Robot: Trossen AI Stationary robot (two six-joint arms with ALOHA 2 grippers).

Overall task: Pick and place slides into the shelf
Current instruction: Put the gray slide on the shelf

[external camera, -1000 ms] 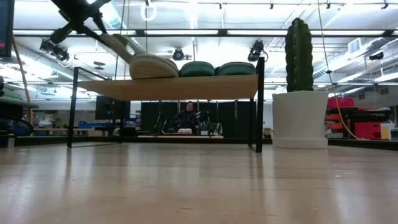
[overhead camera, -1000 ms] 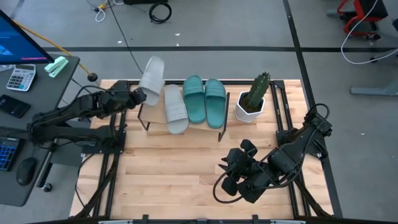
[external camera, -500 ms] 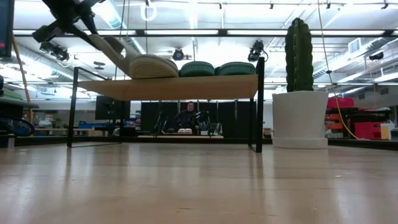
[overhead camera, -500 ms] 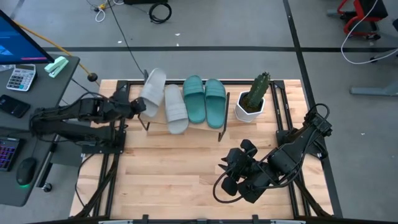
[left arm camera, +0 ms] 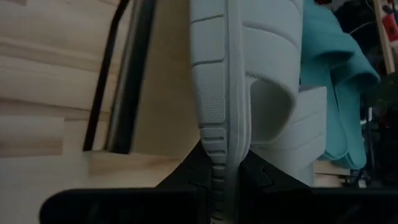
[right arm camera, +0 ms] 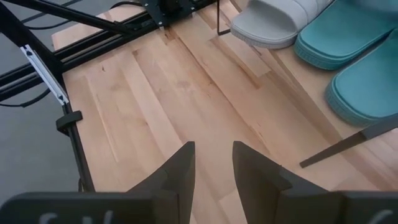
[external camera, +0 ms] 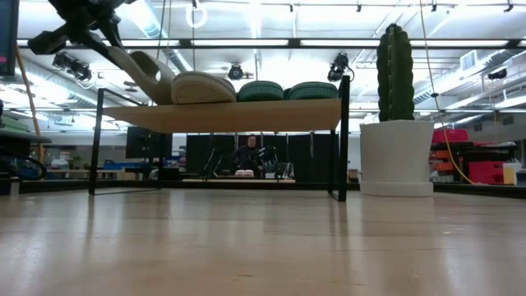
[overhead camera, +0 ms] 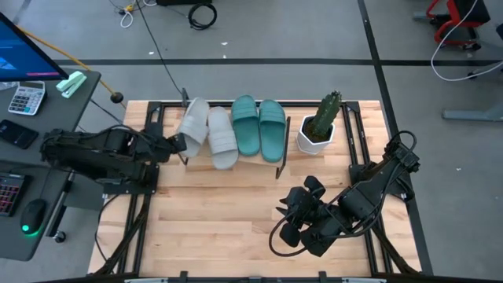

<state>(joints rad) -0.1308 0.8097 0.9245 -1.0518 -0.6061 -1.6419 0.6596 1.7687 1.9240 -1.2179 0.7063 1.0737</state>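
We see four rubber slip-on slides side by side on the low plank-topped shelf, a white-potted cactus to its right.

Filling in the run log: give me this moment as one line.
left gripper: shut on grey slide, tilted at shelf left end | right gripper: idle, open | placed: three slides

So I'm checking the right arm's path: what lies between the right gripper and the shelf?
Only bare tabletop, in the high view and right wrist view. The right gripper, jaws apart and empty, sits well short of the shelf.
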